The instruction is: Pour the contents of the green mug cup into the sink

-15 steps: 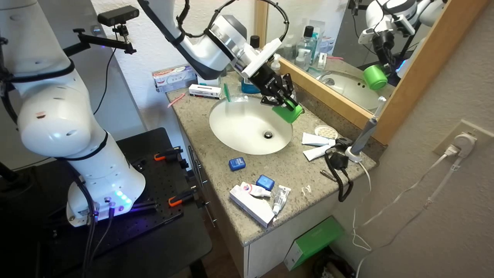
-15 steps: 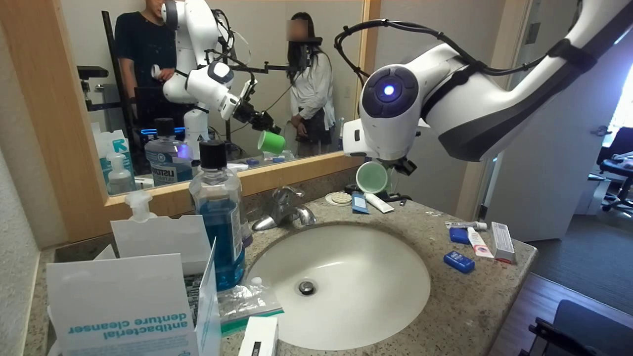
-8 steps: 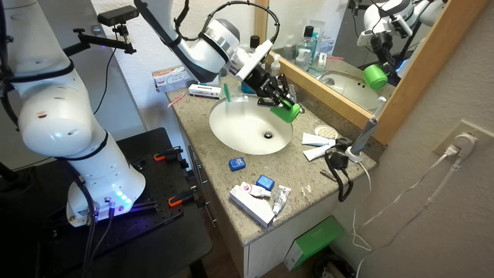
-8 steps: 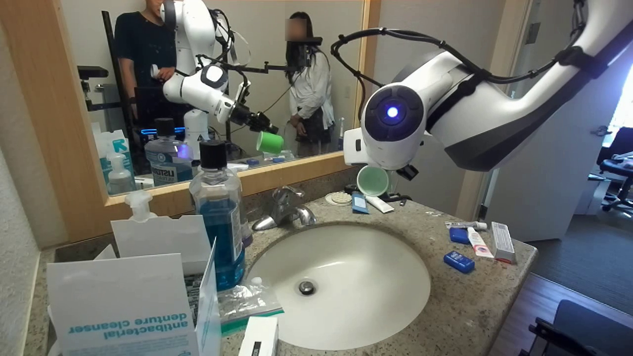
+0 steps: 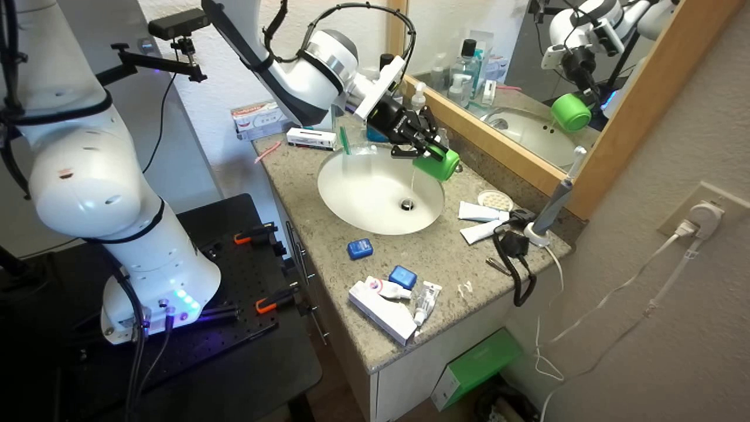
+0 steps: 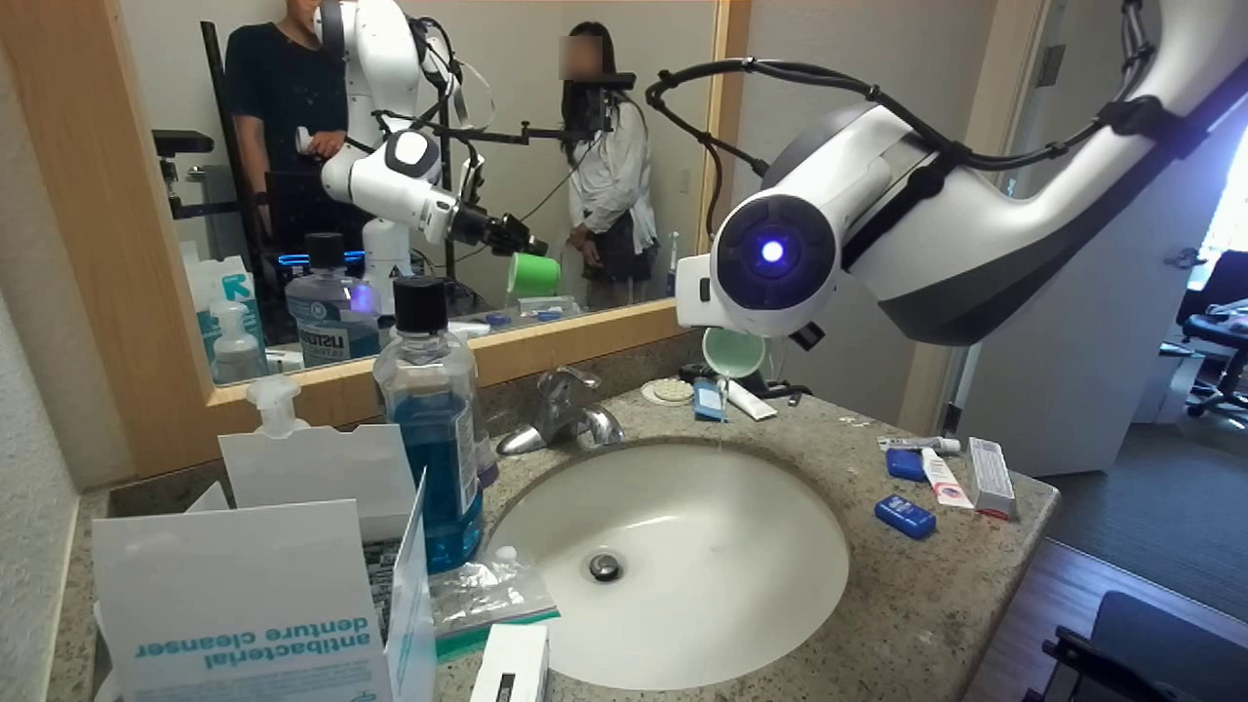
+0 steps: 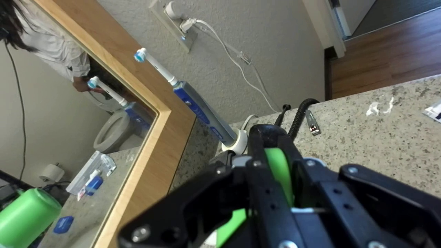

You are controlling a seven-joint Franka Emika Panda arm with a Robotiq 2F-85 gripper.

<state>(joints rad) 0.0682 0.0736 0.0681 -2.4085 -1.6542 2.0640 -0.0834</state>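
Green mug cup (image 5: 443,167), tilted above sink (image 5: 357,196), pinched between the tips of the gripper (image 5: 440,152)

Green mug (image 5: 438,167), pale inside, tipped sideways, spilling thin clear stream (image 6: 723,402) into oval white sink (image 5: 357,187).

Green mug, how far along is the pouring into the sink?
Done: the claw grips the green mug, held tilted. In hand: a thin stream of liquid falls from it toward the sink. Left: probably finishing the pour; how much remains inside can't be told.
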